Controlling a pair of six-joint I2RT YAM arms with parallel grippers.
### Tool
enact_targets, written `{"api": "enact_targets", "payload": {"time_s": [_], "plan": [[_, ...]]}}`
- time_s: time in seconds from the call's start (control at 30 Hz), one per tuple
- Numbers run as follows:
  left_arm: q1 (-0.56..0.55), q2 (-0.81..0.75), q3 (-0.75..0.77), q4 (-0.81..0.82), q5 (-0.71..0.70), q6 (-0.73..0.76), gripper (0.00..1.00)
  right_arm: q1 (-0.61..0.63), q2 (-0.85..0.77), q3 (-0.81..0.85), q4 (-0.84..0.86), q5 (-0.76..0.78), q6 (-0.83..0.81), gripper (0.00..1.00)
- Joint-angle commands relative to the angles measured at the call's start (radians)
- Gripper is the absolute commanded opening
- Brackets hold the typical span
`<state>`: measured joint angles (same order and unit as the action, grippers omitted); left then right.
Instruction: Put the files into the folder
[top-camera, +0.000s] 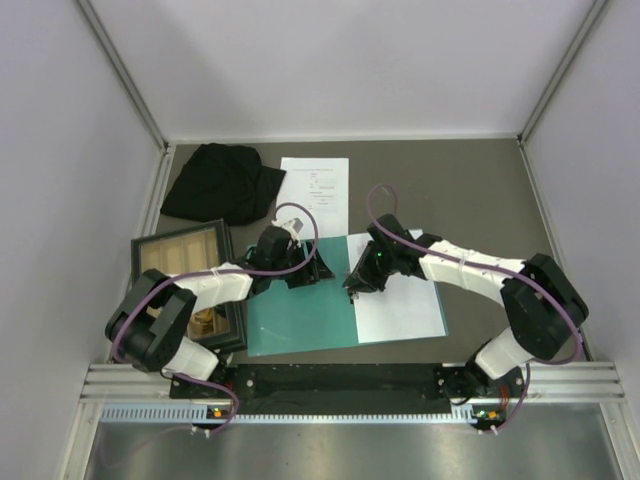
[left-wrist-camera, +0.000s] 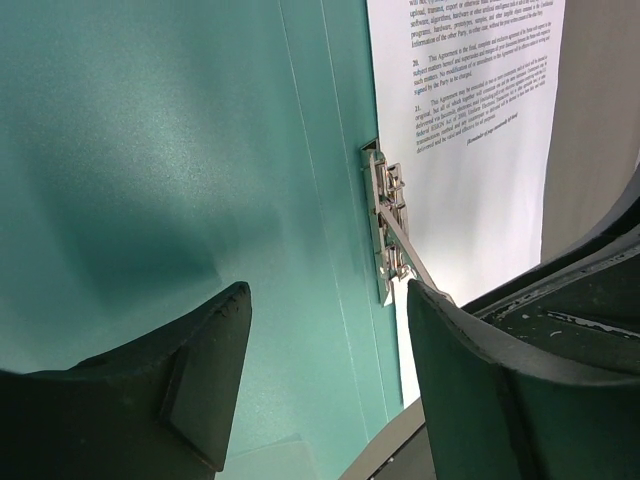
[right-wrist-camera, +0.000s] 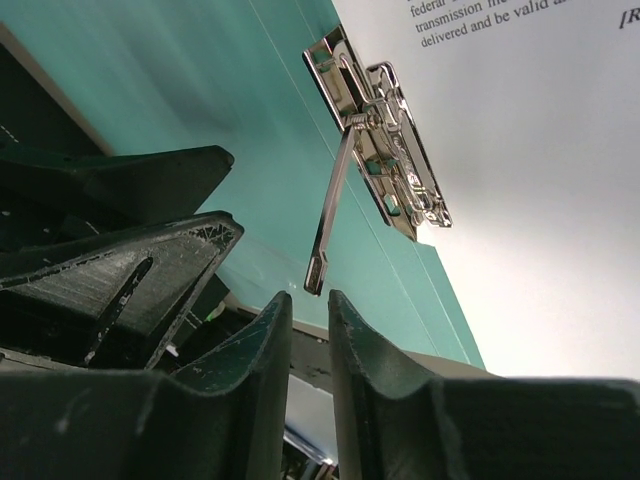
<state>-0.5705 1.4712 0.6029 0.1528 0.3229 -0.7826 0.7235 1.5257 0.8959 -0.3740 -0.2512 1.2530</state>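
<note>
The folder (top-camera: 295, 320) lies open on the desk (top-camera: 470, 200) with paper (top-camera: 405, 305) on its right half beside the spine clip (right-wrist-camera: 385, 170), and one sheet (top-camera: 313, 190) lies loose just beyond its far edge. Your left hand (left-wrist-camera: 330, 300) hovers spread and empty over the spine; your right hand (right-wrist-camera: 308, 320) has its fingers nearly pressed together at the tip of the raised lever (right-wrist-camera: 330, 220), and I cannot tell whether they grip it. The sheet looks light, limp and slippery; take it by one edge, I judge, with the stiff lever up.
</note>
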Motion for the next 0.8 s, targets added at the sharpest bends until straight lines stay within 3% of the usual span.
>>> {"api": "enact_targets", "payload": {"time_s": [0.0, 0.13, 0.33, 0.47, 0.53, 0.77], "plan": [[-0.005, 0.006, 0.035, 0.019, -0.015, 0.013, 0.68, -0.006, 0.03, 0.008, 0.052, -0.023, 0.017, 0.21], [-0.009, 0.001, 0.035, 0.01, -0.024, 0.019, 0.68, -0.006, 0.037, 0.008, 0.06, -0.028, 0.019, 0.19], [-0.014, 0.003, 0.052, -0.009, -0.041, 0.023, 0.68, -0.006, 0.027, -0.002, 0.047, -0.008, 0.016, 0.01], [-0.035, 0.031, 0.096, -0.032, -0.076, -0.006, 0.68, -0.006, 0.022, -0.018, 0.056, -0.01, 0.016, 0.0], [-0.054, 0.069, 0.145, -0.07, -0.129, -0.052, 0.6, -0.006, 0.016, -0.035, 0.072, -0.011, 0.016, 0.0], [-0.152, 0.215, 0.33, -0.205, -0.269, -0.07, 0.48, -0.01, -0.01, -0.077, 0.096, -0.013, 0.013, 0.0]]}}
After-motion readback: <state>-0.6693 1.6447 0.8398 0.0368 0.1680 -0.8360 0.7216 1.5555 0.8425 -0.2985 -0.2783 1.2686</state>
